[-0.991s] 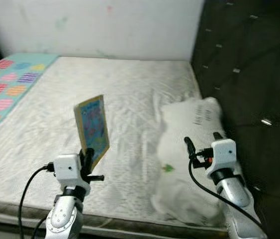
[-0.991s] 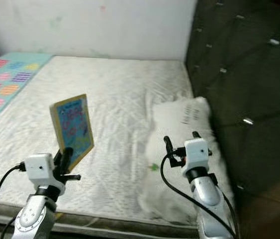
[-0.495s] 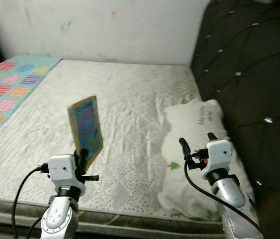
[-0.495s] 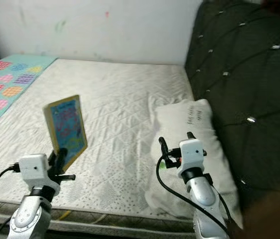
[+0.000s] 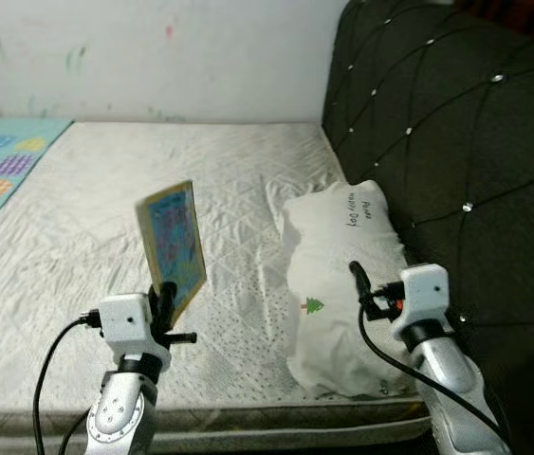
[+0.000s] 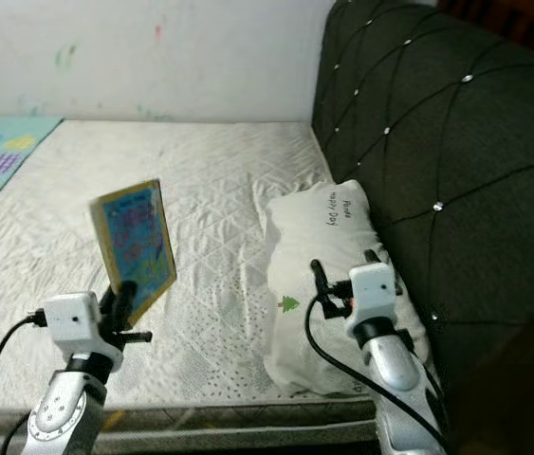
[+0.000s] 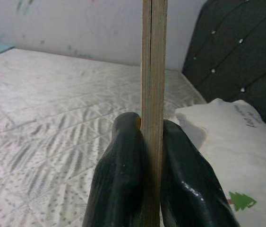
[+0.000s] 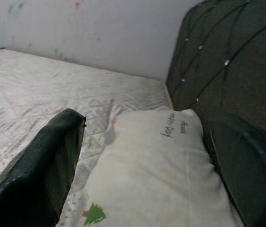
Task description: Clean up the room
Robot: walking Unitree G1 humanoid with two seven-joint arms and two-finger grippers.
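A thin picture book [image 5: 174,248] with a yellow border and blue cover stands upright above the mattress [image 5: 77,218], near its front edge. My left gripper [image 5: 164,301] is shut on the book's lower edge; in the left wrist view both fingers [image 7: 121,179] press the book [image 7: 153,71] edge-on. My right gripper [image 5: 380,284] is open and hangs over a white pillow [image 5: 338,275] with a small green tree print [image 5: 314,305]. In the right wrist view the pillow [image 8: 156,165] lies between the spread fingers [image 8: 52,161].
A dark tufted headboard [image 5: 447,142] rises along the right side, right behind the pillow. A teal patterned blanket [image 5: 1,156] lies at the mattress's far left. A white wall [image 5: 153,57] stands behind the bed.
The camera has swung to the right, so the headboard takes up more of the picture and the blanket has slid left. The book stays held in my left gripper; the right gripper stays open.
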